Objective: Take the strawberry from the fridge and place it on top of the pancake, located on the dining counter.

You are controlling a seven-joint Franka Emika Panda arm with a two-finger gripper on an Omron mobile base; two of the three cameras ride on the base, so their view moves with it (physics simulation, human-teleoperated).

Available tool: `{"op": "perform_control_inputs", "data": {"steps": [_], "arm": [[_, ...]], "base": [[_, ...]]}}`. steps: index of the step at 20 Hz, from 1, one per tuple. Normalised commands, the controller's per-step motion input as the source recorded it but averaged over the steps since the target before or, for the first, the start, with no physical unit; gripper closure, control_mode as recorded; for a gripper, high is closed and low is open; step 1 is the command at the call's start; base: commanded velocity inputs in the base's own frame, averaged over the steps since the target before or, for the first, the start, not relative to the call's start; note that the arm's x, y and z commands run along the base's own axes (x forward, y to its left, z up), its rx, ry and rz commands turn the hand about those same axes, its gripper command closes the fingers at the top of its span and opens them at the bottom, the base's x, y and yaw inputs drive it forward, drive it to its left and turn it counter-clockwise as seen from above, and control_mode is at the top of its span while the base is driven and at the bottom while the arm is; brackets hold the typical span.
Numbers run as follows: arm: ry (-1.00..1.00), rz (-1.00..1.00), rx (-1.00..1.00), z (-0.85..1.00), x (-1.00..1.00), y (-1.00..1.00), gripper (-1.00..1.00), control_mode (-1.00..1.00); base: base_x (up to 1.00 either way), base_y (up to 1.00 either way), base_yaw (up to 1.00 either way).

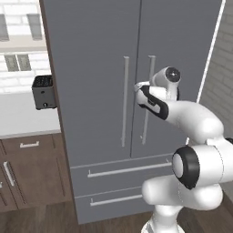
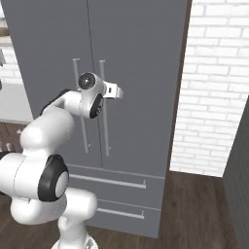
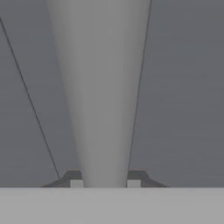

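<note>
Matte grey panels of the fridge (image 1: 100,91) stand before me, both upper doors shut flush, the seam between them running straight down the middle, with two lower drawers (image 1: 123,170) beneath, each carrying a slim horizontal pull. My claw (image 3: 105,183) is pressed together on the right door's handle (image 1: 148,98), the long silver vertical bar just right of the seam; in the hand view the bar rises between my two dark fingertips (image 3: 75,179), one on either side, touching it, with the grey door face behind. From the left base view my wrist sits at the upper half of that handle, the hand plainly visible in front of the bar. From the right base view the hand reaches in from the left and meets the same bar (image 2: 103,112) at about its upper third. The left door's handle (image 1: 124,100) stands free, just beside the one I hold. The strawberry cannot be seen, since the fridge doors are closed. To the left of the fridge, a dark toaster (image 1: 43,92) rests on a pale countertop (image 1: 22,120) above dark-wood cabinets (image 1: 27,173), with white tile behind. To the right of the fridge, a white brick wall (image 2: 214,97) runs down to a dark wooden floor (image 2: 194,209)
</note>
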Motion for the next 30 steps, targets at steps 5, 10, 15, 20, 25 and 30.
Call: {"op": "perform_control_inputs", "data": {"steps": [5, 10, 15, 20, 25, 30], "arm": [[0.0, 0.0, 0.02, 0.06, -0.97, -0.59, 1.0, -1.0], [0.0, 0.0, 0.02, 0.25, -1.0, -0.73, 1.0, -1.0], [0.03, 0.0, 0.0, 0.29, -0.91, -0.57, 1.0, -1.0], [0.1, 0.0, -0.04, -0.12, -0.1, -0.03, -1.0, -1.0], [0.01, -0.02, -0.01, 0.05, -0.65, 0.0, -1.0, -1.0], [0.0, -0.03, -0.06, 0.46, -0.97, 0.12, -1.0, -1.0]], "base": [[0.0, 0.0, 0.0], [0.0, 0.0, 0.0], [0.0, 0.0, 0.0], [0.0, 0.0, 0.0], [0.0, 0.0, 0.0], [0.0, 0.0, 0.0]]}}
